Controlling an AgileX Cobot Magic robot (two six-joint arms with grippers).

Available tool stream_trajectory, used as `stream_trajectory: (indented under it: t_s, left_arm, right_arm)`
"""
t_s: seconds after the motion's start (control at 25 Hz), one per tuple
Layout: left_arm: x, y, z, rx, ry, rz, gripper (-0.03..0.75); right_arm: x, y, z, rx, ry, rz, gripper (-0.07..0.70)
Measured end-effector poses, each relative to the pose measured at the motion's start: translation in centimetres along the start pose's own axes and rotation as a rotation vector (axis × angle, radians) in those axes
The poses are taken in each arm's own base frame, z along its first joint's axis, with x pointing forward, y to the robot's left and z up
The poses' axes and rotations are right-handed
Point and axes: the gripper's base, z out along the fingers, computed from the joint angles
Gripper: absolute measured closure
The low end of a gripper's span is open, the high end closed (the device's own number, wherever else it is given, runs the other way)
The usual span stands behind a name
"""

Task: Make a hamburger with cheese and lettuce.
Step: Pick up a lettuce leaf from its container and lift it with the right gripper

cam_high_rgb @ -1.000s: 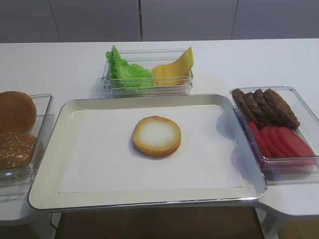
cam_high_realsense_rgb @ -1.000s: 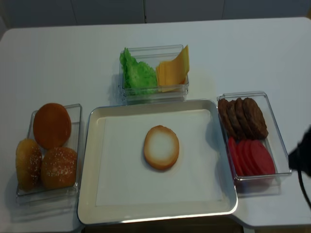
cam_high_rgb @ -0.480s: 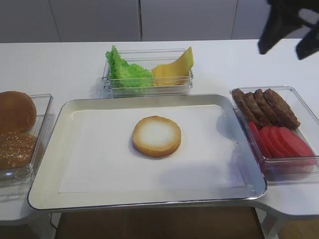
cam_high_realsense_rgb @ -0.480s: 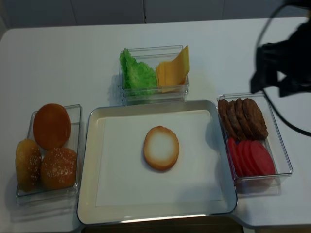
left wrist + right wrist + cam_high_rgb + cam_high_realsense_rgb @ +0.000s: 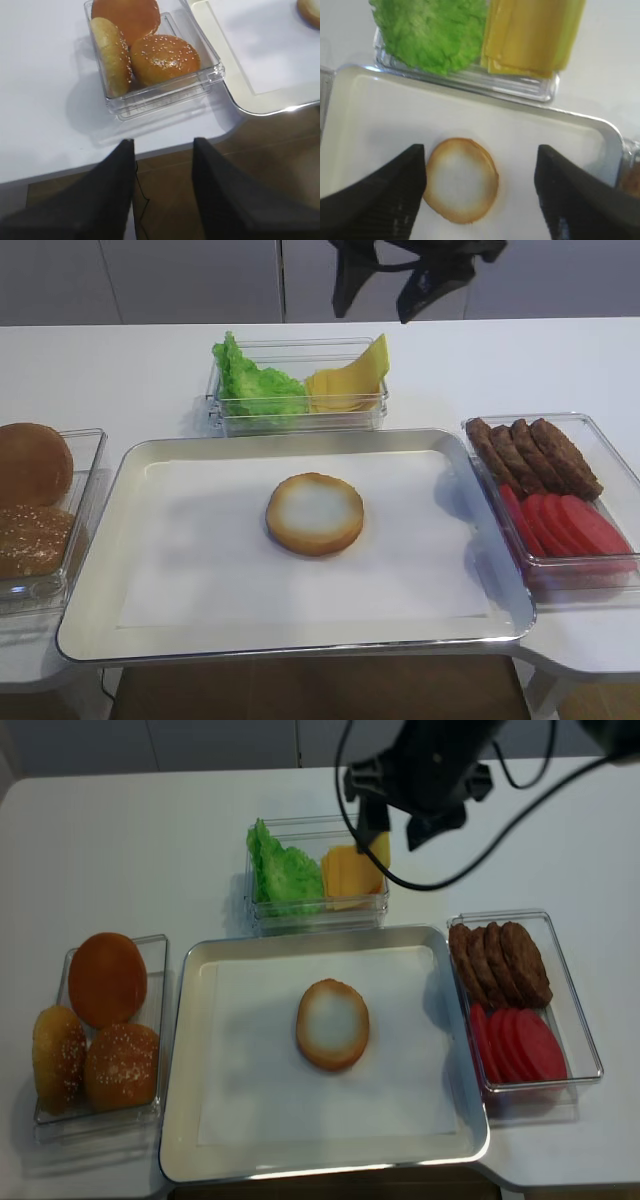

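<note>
The right gripper [image 5: 394,828] has swung left, now above the far cheese [image 5: 352,872] and lettuce [image 5: 284,872], fingers spread, seemingly holding nothing; hamburger [image 5: 332,1024] untouched; left gripper [image 5: 162,200] open.

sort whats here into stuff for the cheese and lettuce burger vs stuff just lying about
For the job: bun half on the tray; a bun top; cheese slices; lettuce; open right gripper above them.
Lying about: other bun tops; meat patties; tomato slices.
</note>
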Motion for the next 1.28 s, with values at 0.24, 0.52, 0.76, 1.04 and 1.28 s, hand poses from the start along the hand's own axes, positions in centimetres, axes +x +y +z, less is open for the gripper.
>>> stream_trajectory:
  t_s: [0.24, 0.52, 0.76, 1.04, 1.28]
  left_arm:
    - [0.0, 0.0, 0.0, 0.0, 0.0, 0.0, 0.427]
    - [0.0, 0.0, 0.0, 0.0, 0.0, 0.0, 0.427]
    - [0.0, 0.0, 0.0, 0.0, 0.0, 0.0, 0.427]
    - [0.0, 0.0, 0.0, 0.0, 0.0, 0.0, 0.427]
    - [0.0, 0.0, 0.0, 0.0, 0.0, 0.0, 0.427]
  right_arm:
    - [-3.1, 0.4, 2.1, -0.025, -0.046, -0.017, 0.104]
    - [-4.5, 1.1, 4.1, -0.127, -0.091, 0.007, 0.104]
    - [-5.9, 2.3, 4.4, -0.268, -0.235, -0.062, 0.104]
    - [-6.3, 3.4, 4.2, -0.347, -0.312, -0.163, 0.104]
    - [-6.1, 4.9, 6.2, -0.351, -0.323, -0.241, 0.104]
